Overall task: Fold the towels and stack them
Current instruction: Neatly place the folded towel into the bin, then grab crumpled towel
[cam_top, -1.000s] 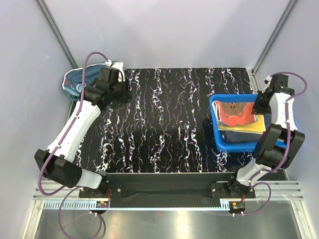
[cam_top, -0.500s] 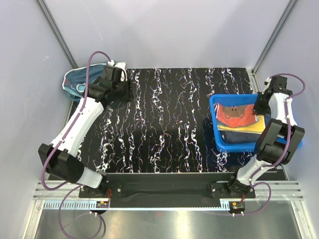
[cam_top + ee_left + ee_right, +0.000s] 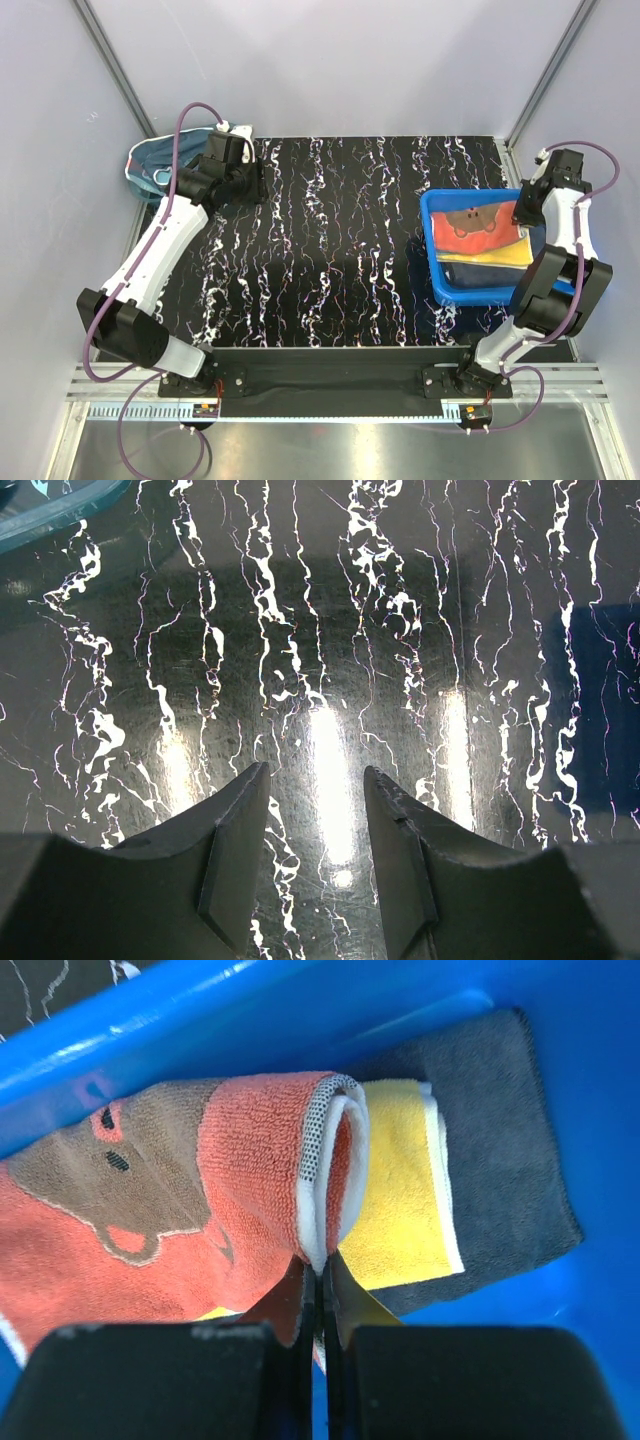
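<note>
Step in hand, as I read it: stacking.

- Right gripper: over the middle of the bin, which sits at the table's right side. Jaws closed tight on a doubled-over edge of the orange towel.
- Orange towel: bear print up, spread across the far part of the bin. Its pinched edge stands up in a loop, not flat.
- Yellow towel: folded, under the orange one.
- Grey towel: folded, at the bottom, on the bin floor.
- Left gripper: jaws apart, nothing between them. It hangs over bare table at the far left, just beside the basket. Basket contents can't be made out.

Next move, my guess: lower the raised edge onto the stack, open the jaws, and lift straight out so the cloth isn't dragged off the yellow towel. The loop may spring back or land crooked, so it could need a pat flat. If a towel remains in the basket, the left arm is well placed to fetch it.

Surface: black, with white marble-like streaks. It is glossy, and lamp glare shows in the left wrist view. It is bare between the basket and the bin.

Room: pale plain walls, with metal posts slanting up at the far corners and a rail at the near edge holding both bases.
</note>
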